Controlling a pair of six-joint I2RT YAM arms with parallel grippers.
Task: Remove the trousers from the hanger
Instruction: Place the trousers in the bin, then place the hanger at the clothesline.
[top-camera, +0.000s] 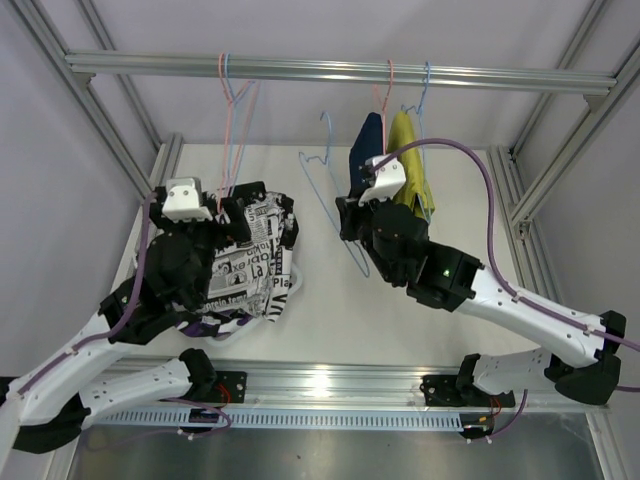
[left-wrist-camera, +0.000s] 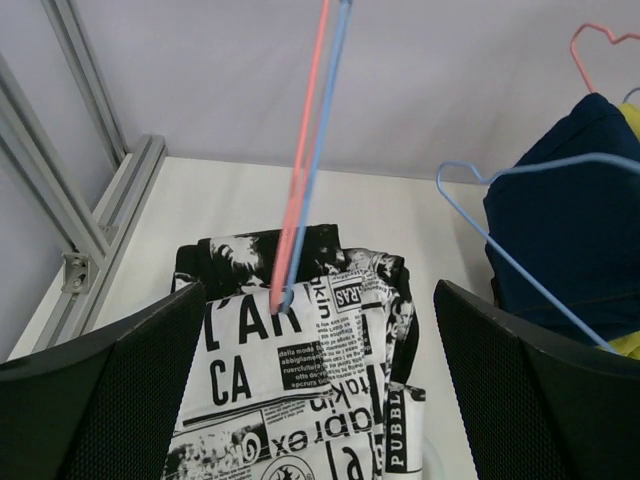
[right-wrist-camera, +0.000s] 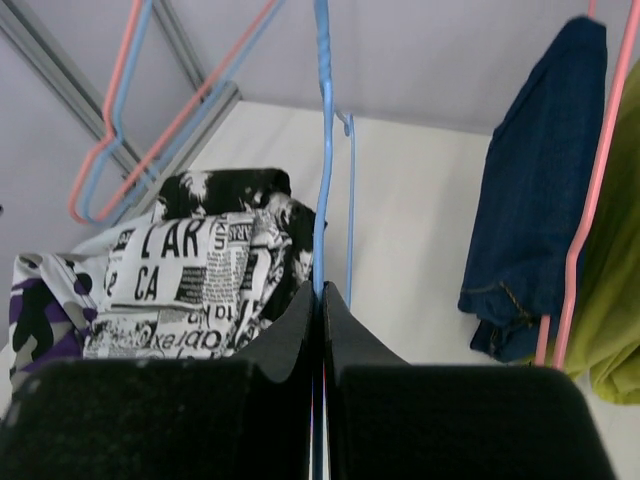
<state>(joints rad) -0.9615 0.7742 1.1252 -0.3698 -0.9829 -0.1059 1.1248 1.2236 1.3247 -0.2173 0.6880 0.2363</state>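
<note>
One bare blue hanger sits clenched in the right gripper, which should raise it steadily to the rail, clear of the navy pair; left gripper gapes empty.

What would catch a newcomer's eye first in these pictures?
A heap of printed trousers lies on the left of the table, below the open left gripper. At the middle, the right gripper is shut on a bare blue hanger. Behind it, navy trousers and yellow trousers hang under the rail.

Five trousers (three piled, two hanging) and five hangers.
</note>
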